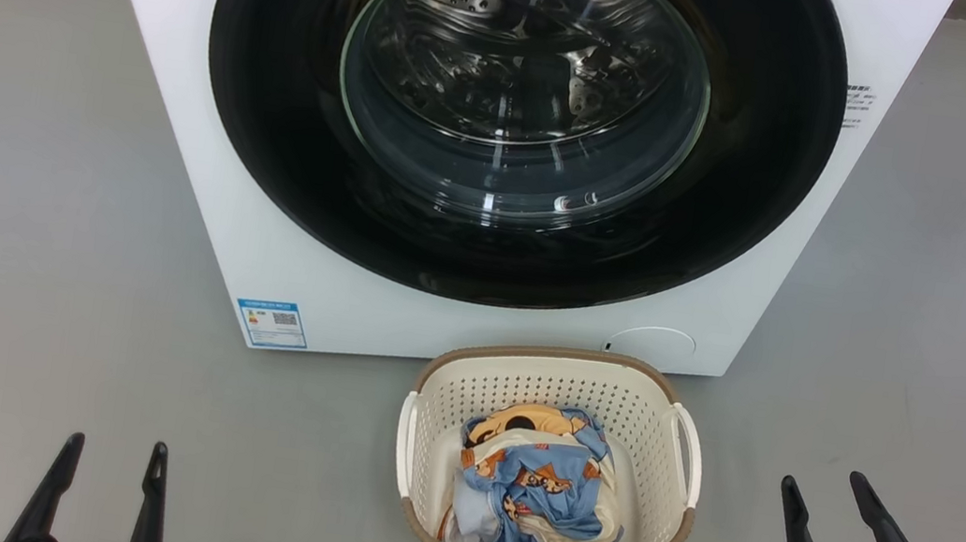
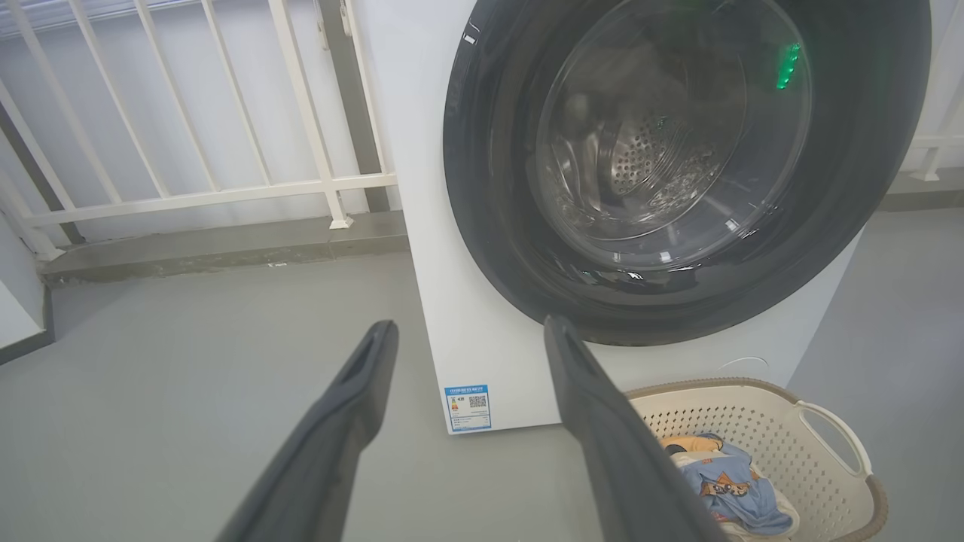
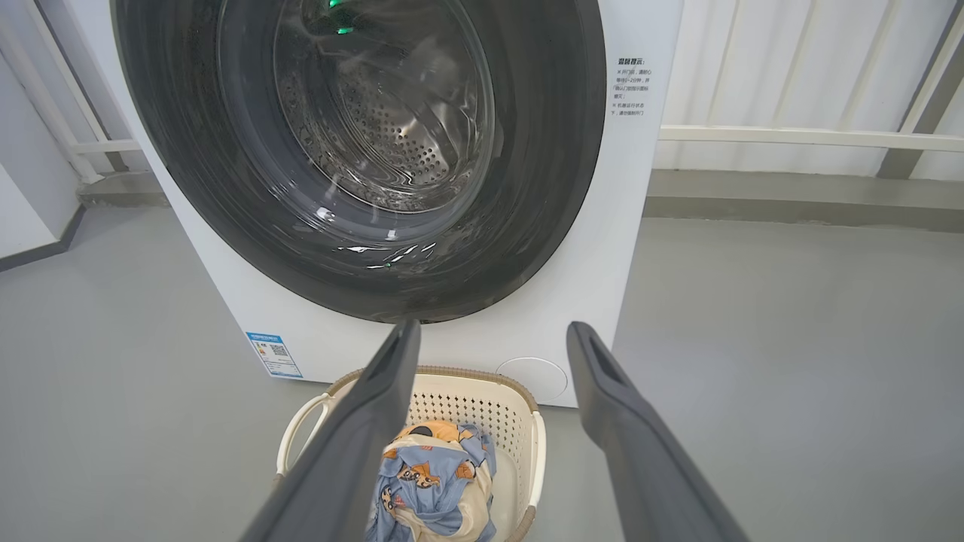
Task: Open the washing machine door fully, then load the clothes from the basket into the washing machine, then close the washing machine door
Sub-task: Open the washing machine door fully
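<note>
At 7 o'clock the left jaws are open and hold nothing. At 12 o'clock stands the white washing machine point(image 1: 175, 105), its round black door point(image 1: 519, 115) shut. At 6 o'clock the basket point(image 1: 552, 353) sits on the grey floor point(image 1: 5, 242) just in front of it, with the clothes point(image 1: 533, 486) piled inside. At 4 o'clock the right jaws are open and empty.

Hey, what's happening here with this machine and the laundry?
A two-armed robot faces a big white front-loading washing machine whose round glossy black door is shut. The light-blue printed clothes lie in a cream-white perforated plastic basket on the floor before it. The left end effector and right end effector are both open, holding nothing; no step is done yet.
</note>
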### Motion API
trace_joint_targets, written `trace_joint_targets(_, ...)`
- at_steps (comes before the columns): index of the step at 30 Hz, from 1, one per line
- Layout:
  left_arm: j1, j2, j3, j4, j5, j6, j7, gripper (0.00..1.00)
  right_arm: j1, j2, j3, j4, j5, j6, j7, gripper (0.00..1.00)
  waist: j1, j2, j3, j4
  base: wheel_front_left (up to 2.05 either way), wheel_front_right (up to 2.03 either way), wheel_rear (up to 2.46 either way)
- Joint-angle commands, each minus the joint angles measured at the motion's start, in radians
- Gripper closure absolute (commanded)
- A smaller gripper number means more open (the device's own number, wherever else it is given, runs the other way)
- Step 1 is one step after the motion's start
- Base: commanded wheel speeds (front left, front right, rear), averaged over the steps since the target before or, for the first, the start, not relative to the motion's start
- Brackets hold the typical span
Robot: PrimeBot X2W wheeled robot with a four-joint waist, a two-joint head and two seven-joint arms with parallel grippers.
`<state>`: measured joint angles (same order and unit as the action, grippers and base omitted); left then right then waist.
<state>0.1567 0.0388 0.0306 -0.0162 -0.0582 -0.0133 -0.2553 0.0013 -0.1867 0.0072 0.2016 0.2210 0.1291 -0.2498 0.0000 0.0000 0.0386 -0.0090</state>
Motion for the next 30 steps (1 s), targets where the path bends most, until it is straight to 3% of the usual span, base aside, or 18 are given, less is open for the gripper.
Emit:
trace_joint_targets(1,-0.021,0.011,0.034,-0.02,-0.005,0.005,-0.006,0.0,-0.009,-0.014,0.018,-0.029,-0.008,0.002,-0.012,0.0,0.0,0.0,0.001,0.001,0.0,0.0,0.0)
trace_joint_targets(13,-0.026,0.011,0.022,-0.025,-0.005,0.009,-0.006,0.0,-0.013,-0.017,0.023,-0.029,-0.003,0.002,-0.012,0.0,0.0,0.0,0.009,0.005,0.16,0.62,-0.78)
trace_joint_targets(30,-0.035,0.011,0.025,-0.053,-0.033,0.034,-0.006,0.0,-0.017,-0.015,0.031,-0.026,0.0,0.002,-0.012,0.0,0.0,0.0,0.016,-0.004,0.95,1.31,-2.26)
